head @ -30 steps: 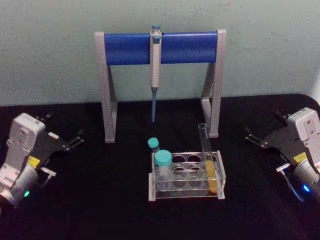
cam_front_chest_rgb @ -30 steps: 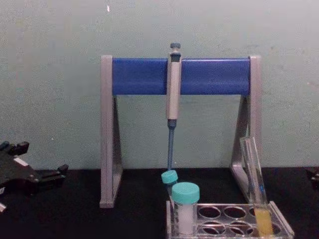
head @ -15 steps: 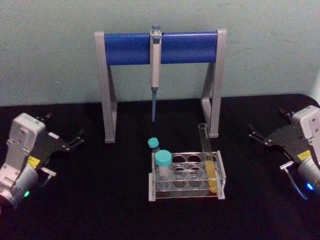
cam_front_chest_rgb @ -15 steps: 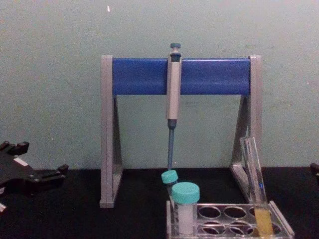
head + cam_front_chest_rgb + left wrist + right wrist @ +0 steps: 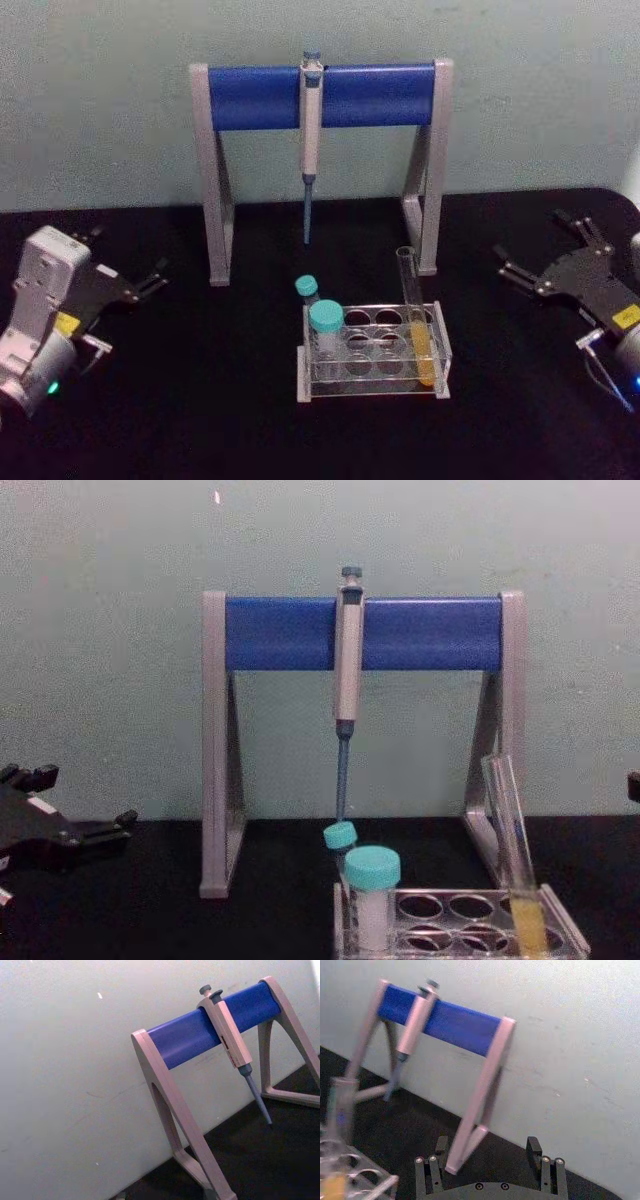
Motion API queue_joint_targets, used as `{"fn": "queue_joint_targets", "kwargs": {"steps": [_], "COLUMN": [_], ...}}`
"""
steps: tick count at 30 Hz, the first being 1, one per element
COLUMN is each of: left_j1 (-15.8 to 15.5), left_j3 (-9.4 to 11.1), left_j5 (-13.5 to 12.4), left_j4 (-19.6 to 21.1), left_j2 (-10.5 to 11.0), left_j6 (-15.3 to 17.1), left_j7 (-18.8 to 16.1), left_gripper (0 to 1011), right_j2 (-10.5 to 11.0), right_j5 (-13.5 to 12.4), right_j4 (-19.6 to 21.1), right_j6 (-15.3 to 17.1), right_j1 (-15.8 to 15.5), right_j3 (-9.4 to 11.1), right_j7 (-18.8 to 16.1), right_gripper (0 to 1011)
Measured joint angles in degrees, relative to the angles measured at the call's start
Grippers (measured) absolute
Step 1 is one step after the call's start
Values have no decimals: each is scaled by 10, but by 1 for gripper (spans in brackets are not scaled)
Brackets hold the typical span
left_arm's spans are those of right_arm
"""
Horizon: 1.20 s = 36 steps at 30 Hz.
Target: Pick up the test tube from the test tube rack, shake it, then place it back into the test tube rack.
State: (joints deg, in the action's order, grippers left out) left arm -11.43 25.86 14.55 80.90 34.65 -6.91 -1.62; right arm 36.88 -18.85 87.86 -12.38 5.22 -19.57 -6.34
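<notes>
Right now the test tube (image 5: 417, 325) leans in a hole at the right end of the rack (image 5: 372, 390), with yellow liquid in its lower part. Both claws are spread open and hold nothing over the black table (image 5: 220, 400). The left gripper (image 5: 130, 255) is well off to the rack's left and the right gripper (image 5: 535, 245) well off to its right.

A pipette (image 5: 311, 120) hangs upright from the grey-and-blue stand (image 5: 372, 95).

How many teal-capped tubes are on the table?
2. The larger teal-capped tube stands in the front-left hole of the test tube rack; the smaller teal-capped tube is right behind it. None looks hidden.
</notes>
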Motion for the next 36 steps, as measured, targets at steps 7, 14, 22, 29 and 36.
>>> {"fn": "queue_joint_targets", "kwargs": {"steps": [7,14,22,29,36], "left_j1": [0,0,0,0,0], "left_j3": [0,0,0,0,0], "left_j5": [0,0,0,0,0], "left_j4": [0,0,0,0,0], "left_j2": [0,0,0,0,0], "left_j6": [0,0,0,0,0], "left_j7": [0,0,0,0,0], "left_gripper": [1001,1001,1001,1001,1001], "right_j2": [20,29,22,4,-14], "right_j5": [-27,-61,-79,-86,-89], "right_j4": [47,77,80,62,42], "right_j6": [-15,1,35,72,111], "right_j1": [-34,-45,-19,11,34], "right_j3": [13,20,5,-15,-28], "right_j7": [-50,-99,-159,-199,-225], "right_gripper": [1000,1000,1000,1000,1000]}}
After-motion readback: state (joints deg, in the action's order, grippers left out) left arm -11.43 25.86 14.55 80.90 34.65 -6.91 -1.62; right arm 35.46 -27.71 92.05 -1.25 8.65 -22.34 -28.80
